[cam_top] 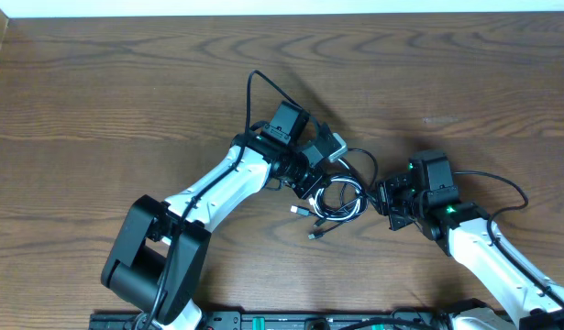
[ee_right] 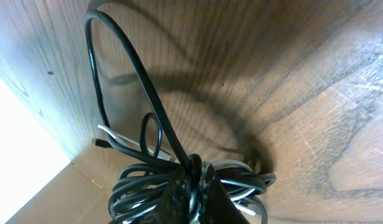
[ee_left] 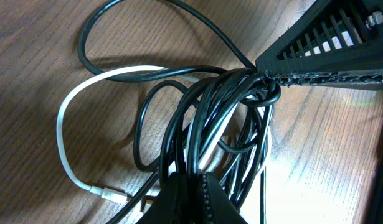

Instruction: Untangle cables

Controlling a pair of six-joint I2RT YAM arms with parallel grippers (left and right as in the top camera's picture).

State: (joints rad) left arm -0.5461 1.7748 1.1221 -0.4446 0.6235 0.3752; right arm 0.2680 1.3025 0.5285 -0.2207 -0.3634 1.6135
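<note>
The cables (cam_top: 341,197) are held up as a tangled bundle of black loops with one white cord above the wooden table (cam_top: 126,92), between the two arms. My left gripper (cam_top: 315,183) is shut on several black strands at the bundle's left side; in the left wrist view its fingertips (ee_left: 191,196) pinch the black cables (ee_left: 203,118). The white cable (ee_left: 65,124) curves away to its plug (ee_left: 113,195). My right gripper (cam_top: 381,197) is shut on a black loop at the bundle's right edge. In the right wrist view the gripper (ee_right: 196,180) clamps black cables (ee_right: 141,180), and one loop (ee_right: 116,68) rises away.
The right gripper's ribbed finger (ee_left: 322,56) shows in the left wrist view, touching the bundle's top. Loose plug ends (cam_top: 304,213) lie just below the bundle. Thick black arm wires (cam_top: 263,87) (cam_top: 511,188) arch behind the left wrist and beside the right arm.
</note>
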